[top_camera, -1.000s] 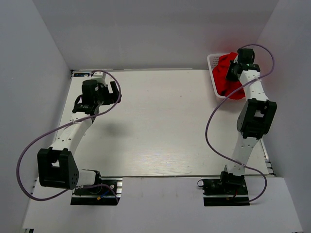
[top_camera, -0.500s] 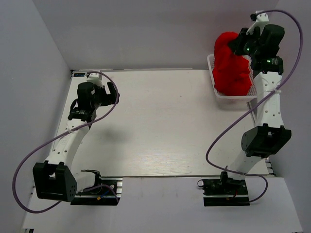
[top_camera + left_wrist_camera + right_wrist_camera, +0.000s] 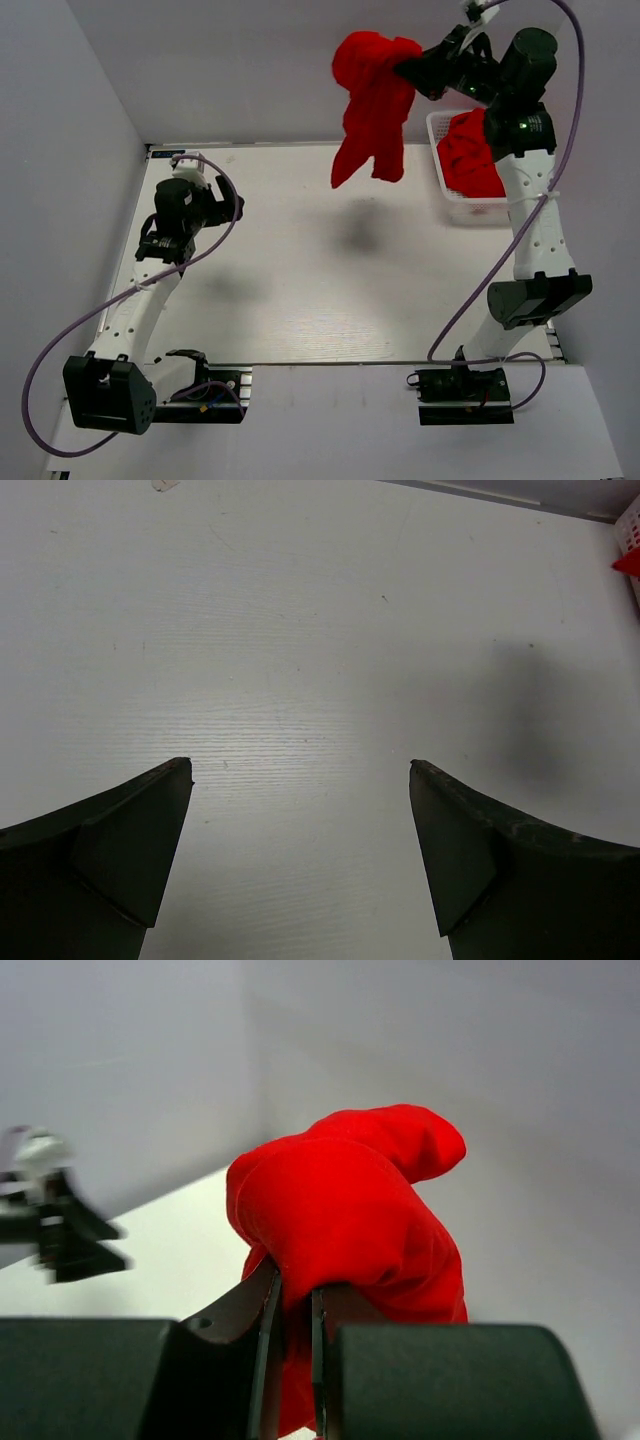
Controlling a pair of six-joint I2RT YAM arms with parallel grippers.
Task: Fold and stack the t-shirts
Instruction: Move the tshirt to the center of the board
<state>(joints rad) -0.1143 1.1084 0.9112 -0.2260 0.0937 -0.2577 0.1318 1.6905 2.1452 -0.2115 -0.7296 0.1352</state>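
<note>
White tabletop (image 3: 300,290) fills the walled cell. At its left, the left gripper (image 3: 300,770) hovers with jaws spread wide, nothing between them. Right of centre, a red t-shirt (image 3: 372,105) hangs high above the table, long axis vertical, loose end pointing down, pinched tight by the right gripper (image 3: 408,68). At far right, a white basket (image 3: 480,212) holds more red fabric (image 3: 470,160).

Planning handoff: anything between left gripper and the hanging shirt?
No. Top view shows only bare table between left gripper and the red shirt.
</note>
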